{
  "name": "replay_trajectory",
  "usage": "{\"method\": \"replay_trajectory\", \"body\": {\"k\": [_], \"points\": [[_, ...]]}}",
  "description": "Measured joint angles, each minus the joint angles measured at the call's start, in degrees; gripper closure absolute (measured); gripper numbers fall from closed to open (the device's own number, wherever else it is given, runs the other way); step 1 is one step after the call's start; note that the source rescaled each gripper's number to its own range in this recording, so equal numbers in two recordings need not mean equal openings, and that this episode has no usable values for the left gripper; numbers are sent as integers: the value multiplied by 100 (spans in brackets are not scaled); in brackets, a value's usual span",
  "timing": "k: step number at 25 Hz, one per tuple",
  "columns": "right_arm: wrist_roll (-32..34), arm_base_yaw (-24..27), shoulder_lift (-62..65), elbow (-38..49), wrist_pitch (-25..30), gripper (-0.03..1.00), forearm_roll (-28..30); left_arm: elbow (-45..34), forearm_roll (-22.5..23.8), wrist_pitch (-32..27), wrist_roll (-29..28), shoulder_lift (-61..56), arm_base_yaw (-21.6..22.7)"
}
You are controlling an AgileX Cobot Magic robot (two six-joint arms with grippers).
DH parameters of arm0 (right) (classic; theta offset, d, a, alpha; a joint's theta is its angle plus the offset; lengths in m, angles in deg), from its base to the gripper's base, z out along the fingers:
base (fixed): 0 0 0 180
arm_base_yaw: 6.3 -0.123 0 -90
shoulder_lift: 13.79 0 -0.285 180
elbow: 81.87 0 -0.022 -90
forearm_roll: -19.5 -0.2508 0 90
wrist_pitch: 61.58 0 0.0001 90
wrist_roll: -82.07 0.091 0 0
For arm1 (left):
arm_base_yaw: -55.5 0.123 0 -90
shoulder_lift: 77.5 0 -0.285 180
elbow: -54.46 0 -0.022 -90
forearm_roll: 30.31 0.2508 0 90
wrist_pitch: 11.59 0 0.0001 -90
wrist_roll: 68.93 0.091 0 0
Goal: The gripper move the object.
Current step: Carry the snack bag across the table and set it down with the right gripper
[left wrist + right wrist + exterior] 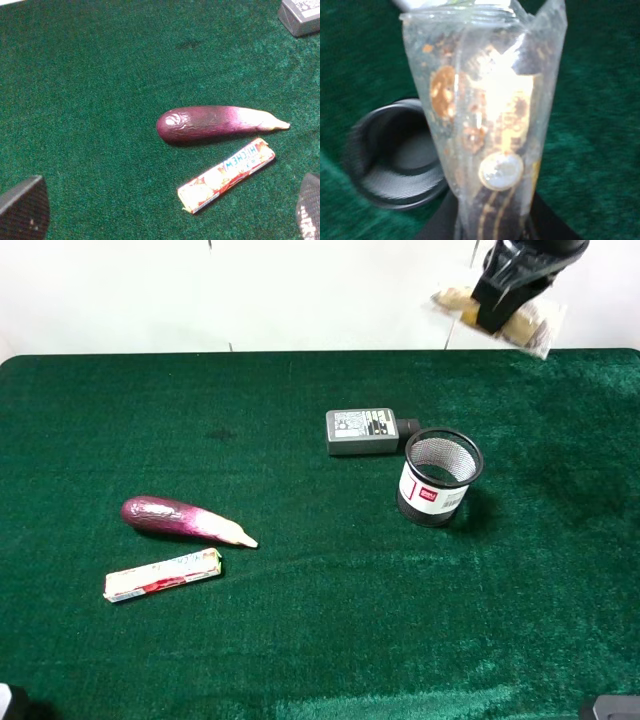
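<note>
Packet (529, 328) hung clamped between the fingers of the right gripper (500, 302), high over the far right edge of the counter (300, 640), so lowering it slowly, clear of the mesh cup (441, 476), looked safest.

The wrapped candy stick (226, 175) seems to read "HI-CHEW"; print on the grey adapter (362, 431) is too small.
</note>
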Motion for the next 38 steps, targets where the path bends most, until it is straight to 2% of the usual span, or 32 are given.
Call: {"method": "replay_trajectory", "body": {"k": [8, 17, 27, 38], "points": [[-688, 754, -1367, -1445, 0, 97, 45, 0, 0, 0, 0, 0, 0], [-1122, 880, -2728, -2711, -6, 97, 53, 0, 0, 0, 0, 0, 0], [-1217, 880, -3611, -2838, -17, 97, -248, 0, 0, 0, 0, 0, 0], [-1304, 880, -4098, -2838, -465, 97, -462, 0, 0, 0, 0, 0, 0]]}}
